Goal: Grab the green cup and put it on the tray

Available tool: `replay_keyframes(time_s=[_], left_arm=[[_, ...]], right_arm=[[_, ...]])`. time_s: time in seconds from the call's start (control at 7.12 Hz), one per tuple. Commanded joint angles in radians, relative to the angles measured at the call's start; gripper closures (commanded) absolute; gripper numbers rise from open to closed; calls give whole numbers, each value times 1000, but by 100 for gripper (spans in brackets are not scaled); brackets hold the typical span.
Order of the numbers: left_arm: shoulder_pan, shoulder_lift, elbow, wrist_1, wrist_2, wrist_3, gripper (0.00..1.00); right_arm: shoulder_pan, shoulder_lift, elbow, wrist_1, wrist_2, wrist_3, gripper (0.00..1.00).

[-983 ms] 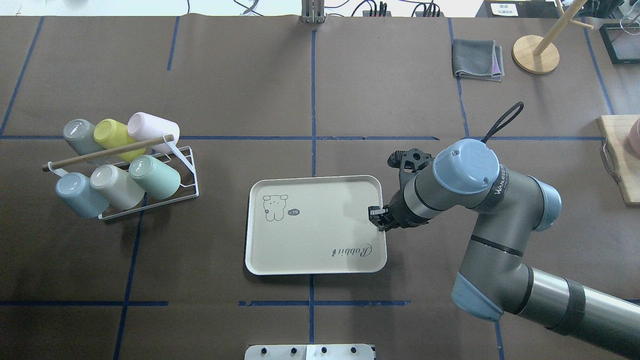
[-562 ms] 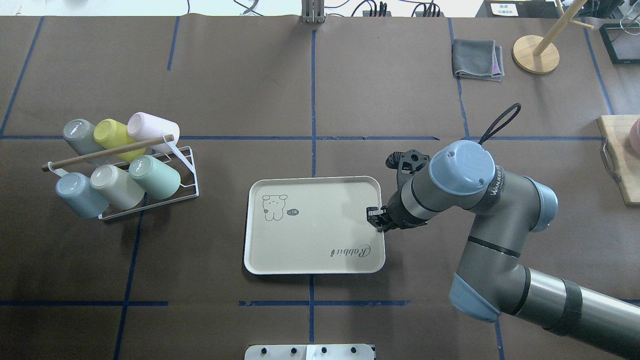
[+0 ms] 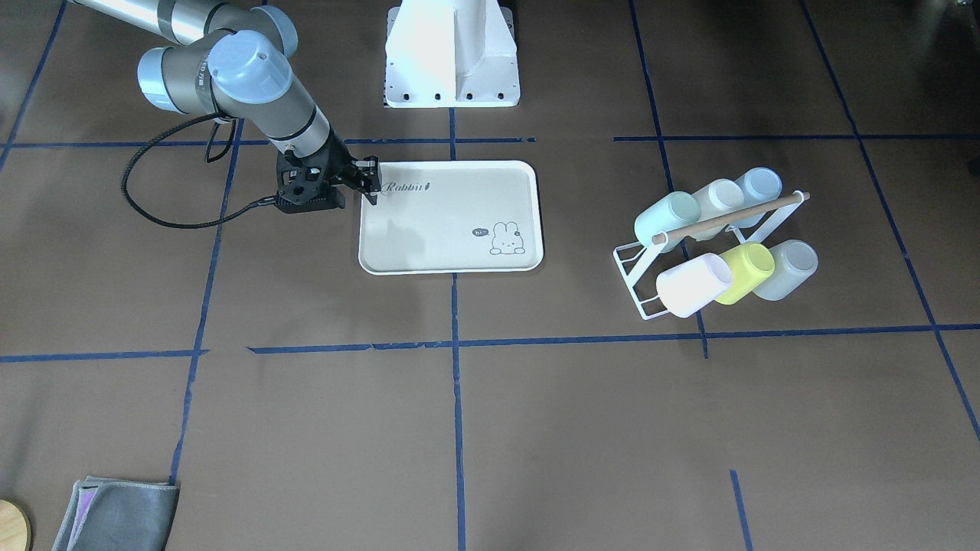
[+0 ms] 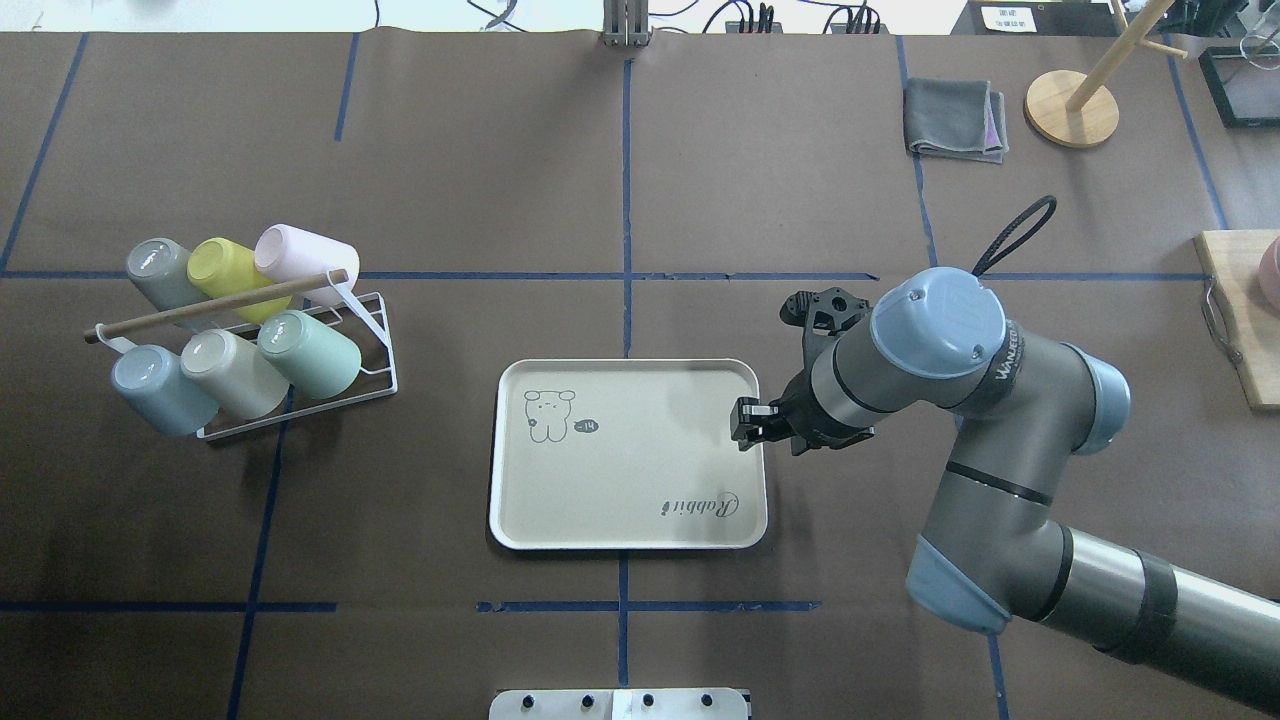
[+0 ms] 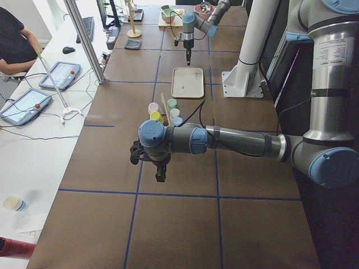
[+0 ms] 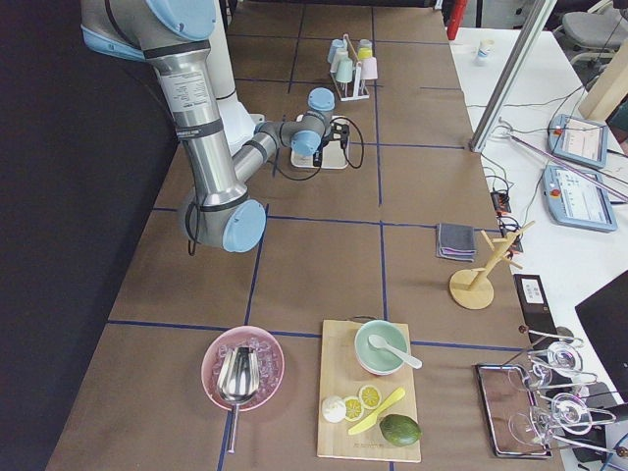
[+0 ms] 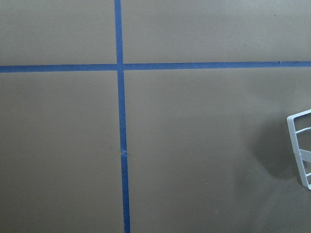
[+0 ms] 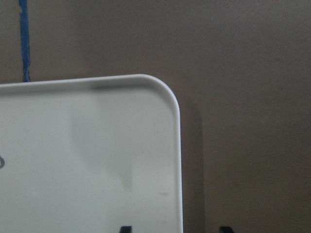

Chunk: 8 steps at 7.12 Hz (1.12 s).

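The green cup (image 4: 318, 356) lies on its side in the white wire rack (image 4: 383, 338), rightmost in the near row; it also shows in the front view (image 3: 664, 219). The cream tray (image 4: 630, 460) lies flat at the table's middle, also in the front view (image 3: 444, 229). My right gripper (image 4: 748, 424) hangs at the tray's right rim, open; in the right wrist view its fingertips (image 8: 125, 228) stand either side of the tray's rim (image 8: 179, 145). My left gripper (image 5: 161, 175) shows only in the left side view, over bare table near the rack; I cannot tell whether it is open or closed.
Five more cups share the rack: blue (image 4: 160, 390), cream (image 4: 232, 372), grey (image 4: 162, 272), yellow-green (image 4: 228, 272), pink (image 4: 305, 256). A grey cloth (image 4: 955, 118) and a wooden stand (image 4: 1072, 108) lie far right. A cutting board (image 4: 1238, 320) is at the right edge.
The tray is in about the same place. My right gripper and wrist have barely moved.
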Motion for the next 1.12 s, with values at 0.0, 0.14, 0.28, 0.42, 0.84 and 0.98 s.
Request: replay_keyframes(time_s=[0.0,0.14,0.28,0.42,0.84,0.98], left_arm=[[11,-5,-74,-2,-4,4,0],[55,-8,-166,-11,3,9,0],[102,-14,-262,-11,13,5,0],[129,-25,-357,-9,45,-8,1],[240,-114,-480,-60,104,-31,1],[324,-120,-522,-54,159,-31,1]], right_arm=[[132,-90,78,-5,104,-16,3],[221,-141,93,-3,173,-66,3],[278,-225,125,-2,198,-173,3],[325,-291,133,0,207,-276,3],[434,-389,130,2,253,-445,4],[461,-409,129,3,255,-480,4]])
